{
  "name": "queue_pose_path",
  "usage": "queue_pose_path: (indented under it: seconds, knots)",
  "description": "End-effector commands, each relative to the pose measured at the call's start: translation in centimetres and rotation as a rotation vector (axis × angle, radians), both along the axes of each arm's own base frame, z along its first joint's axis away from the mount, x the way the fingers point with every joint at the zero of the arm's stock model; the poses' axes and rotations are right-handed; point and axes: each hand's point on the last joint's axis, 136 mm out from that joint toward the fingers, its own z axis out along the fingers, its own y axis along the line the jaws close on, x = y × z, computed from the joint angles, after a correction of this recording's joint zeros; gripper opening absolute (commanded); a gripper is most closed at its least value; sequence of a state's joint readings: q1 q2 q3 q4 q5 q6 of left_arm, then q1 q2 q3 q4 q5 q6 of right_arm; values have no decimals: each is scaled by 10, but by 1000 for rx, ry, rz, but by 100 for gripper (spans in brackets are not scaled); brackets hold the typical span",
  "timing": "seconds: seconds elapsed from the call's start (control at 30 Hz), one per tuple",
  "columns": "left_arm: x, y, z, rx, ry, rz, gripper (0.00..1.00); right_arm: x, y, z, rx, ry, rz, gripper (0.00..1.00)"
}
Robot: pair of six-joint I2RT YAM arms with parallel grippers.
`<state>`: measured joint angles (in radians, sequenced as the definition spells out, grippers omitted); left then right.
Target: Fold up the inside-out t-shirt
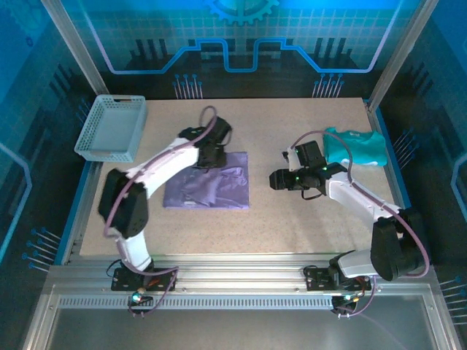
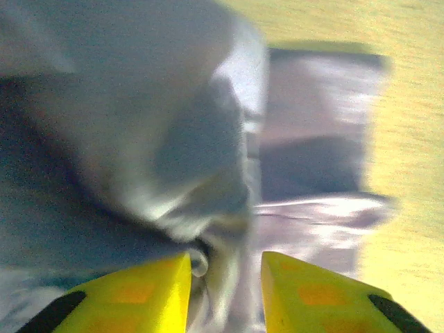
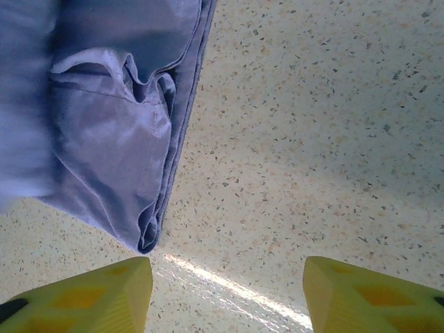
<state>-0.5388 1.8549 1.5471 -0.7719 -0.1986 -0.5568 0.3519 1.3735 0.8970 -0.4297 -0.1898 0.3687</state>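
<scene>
I saw the inside-out t-shirt [image 1: 208,188] lying as a lavender rectangle on the tabletop [image 1: 306,226]. My left fingers [image 2: 149,291] stood narrowly parted over its bunched cloth. My right fingers [image 3: 97,298] gaped wide beside its edge. Any lettering was too blurred to read.

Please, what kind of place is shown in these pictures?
Probably a robot test cell in a laboratory: an aluminium frame encloses the speckled table, a blue circuit-pattern backdrop stands behind it, and the left arm and right arm are bolted at its near edge.
</scene>
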Motion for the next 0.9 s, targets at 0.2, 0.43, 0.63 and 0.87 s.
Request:
queue_pose_path:
  seconds: [0.2,0.43,0.63,0.87]
  knots:
    - [-8,-38,40,-284,-42,-73,63,-6,-6,-6,35,5,-32,60]
    - [-67,48,-9,-329,23,91,72,34,57,0,151,-28,39,68]
    - [-92,50,-49,-335,130,72,75,79,90,-27,260,104,-33,69]
    - [-94,39,-68,-378,174,48,73,101,116,-54,353,218,-51,56]
